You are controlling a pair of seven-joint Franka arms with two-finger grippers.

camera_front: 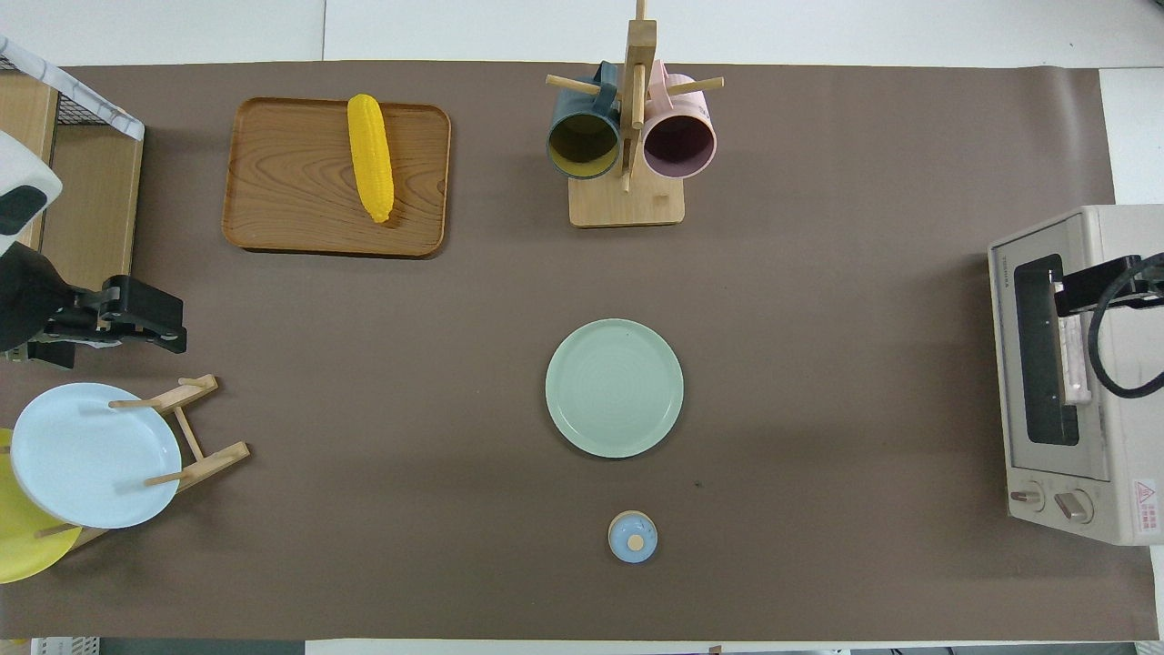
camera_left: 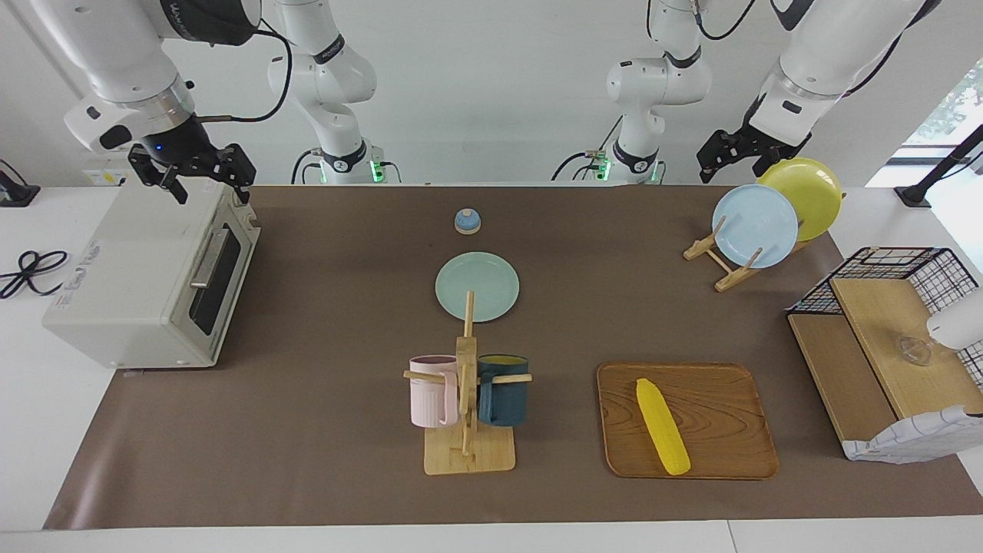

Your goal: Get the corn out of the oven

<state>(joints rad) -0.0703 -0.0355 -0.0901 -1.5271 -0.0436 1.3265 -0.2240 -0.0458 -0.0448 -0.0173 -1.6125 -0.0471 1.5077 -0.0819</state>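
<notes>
The corn is a bright yellow cob that lies on a wooden tray, toward the left arm's end of the table and far from the robots. The off-white oven stands at the right arm's end with its dark glass door shut. My right gripper hangs open and empty just over the oven's top, at the edge above the door. My left gripper waits in the air beside the plate rack and holds nothing.
A pale green plate lies mid-table, with a small blue bell nearer to the robots. A wooden mug tree holds a pink and a dark blue mug. A rack holds a blue plate and a yellow plate. A wire shelf stands at the left arm's end.
</notes>
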